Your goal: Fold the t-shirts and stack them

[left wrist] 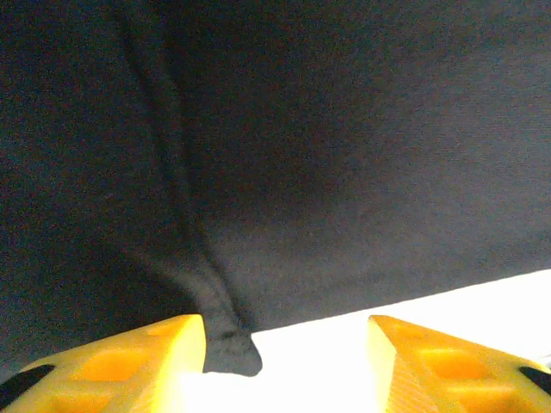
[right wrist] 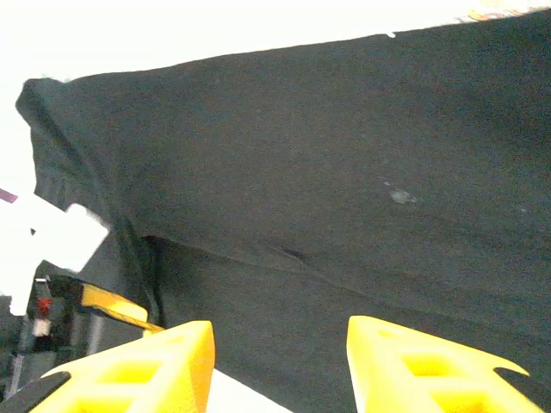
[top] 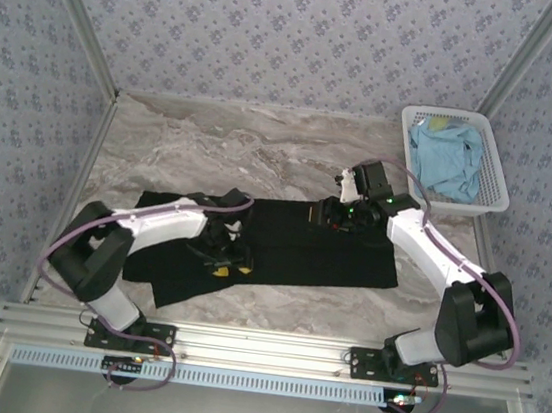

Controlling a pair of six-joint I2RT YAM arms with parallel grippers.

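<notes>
From above you see the light blue t-shirt (top: 445, 157) in the basket (top: 497, 188); your wrist views show the left hand (left wrist: 284, 335) and right hand (right wrist: 280, 331) released over the black t-shirt (top: 296, 244).

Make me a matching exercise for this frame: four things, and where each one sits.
Things:
1. black t-shirt
2. light blue t-shirt
3. basket
4. left gripper

Places:
A. inside the basket
B. far right corner of the table
C. open, at the black shirt's near edge
D. spread out mid-table

Pairs: 1-D, 2-A, 3-B, 4-C.
</notes>
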